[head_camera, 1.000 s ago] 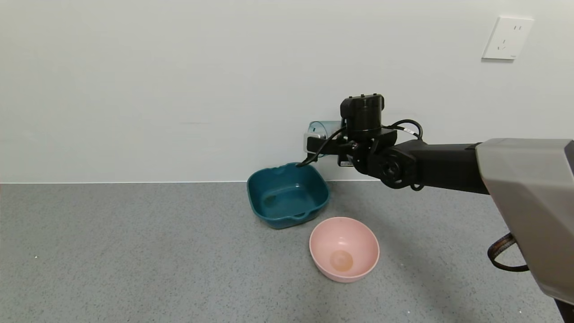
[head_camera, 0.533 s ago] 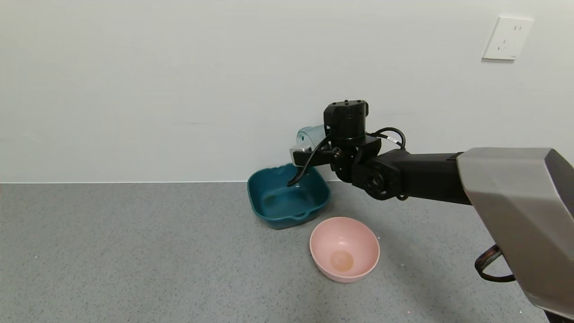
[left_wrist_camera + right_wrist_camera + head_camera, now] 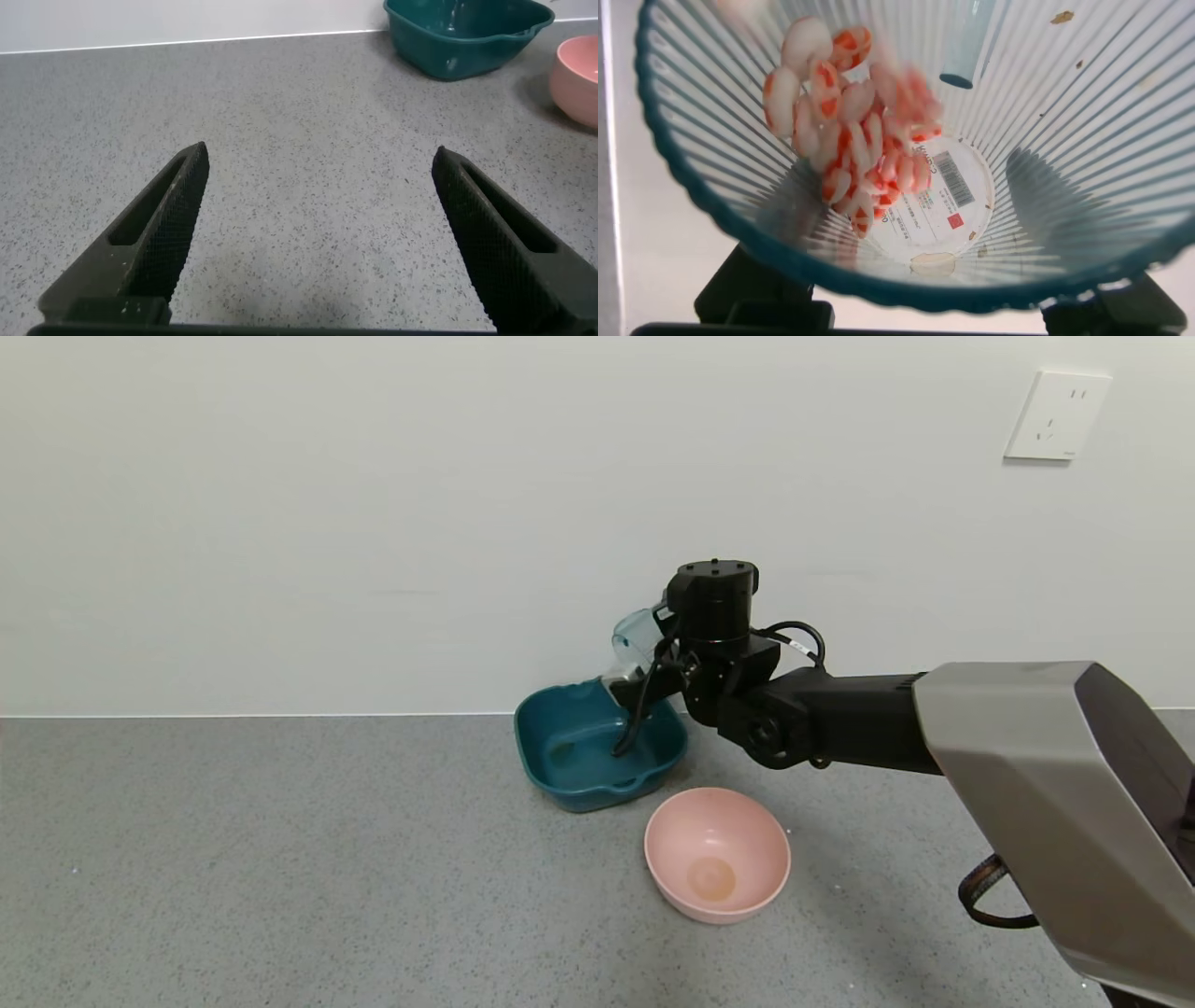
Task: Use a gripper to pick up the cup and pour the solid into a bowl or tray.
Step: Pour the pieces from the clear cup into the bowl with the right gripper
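My right gripper [image 3: 640, 674] is shut on the transparent blue-green ribbed cup [image 3: 633, 633] and holds it tilted above the far right part of the dark teal basin [image 3: 577, 795]. In the right wrist view I look into the cup [image 3: 1055, 177]. The orange-red and white solid [image 3: 845, 121] lies heaped along one side wall, off the labelled bottom. I see no pieces in the basin. My left gripper [image 3: 318, 163] is open and empty over bare table, outside the head view.
A round pink bowl [image 3: 747, 896] stands just in front and to the right of the basin; both also show in the left wrist view, basin [image 3: 439, 56] and bowl [image 3: 579, 84]. A wall runs close behind the basin. The grey table stretches wide to the left.
My right arm has moved left, bringing the cup from beside the basin's far right corner to over it. The cup has tipped further over.
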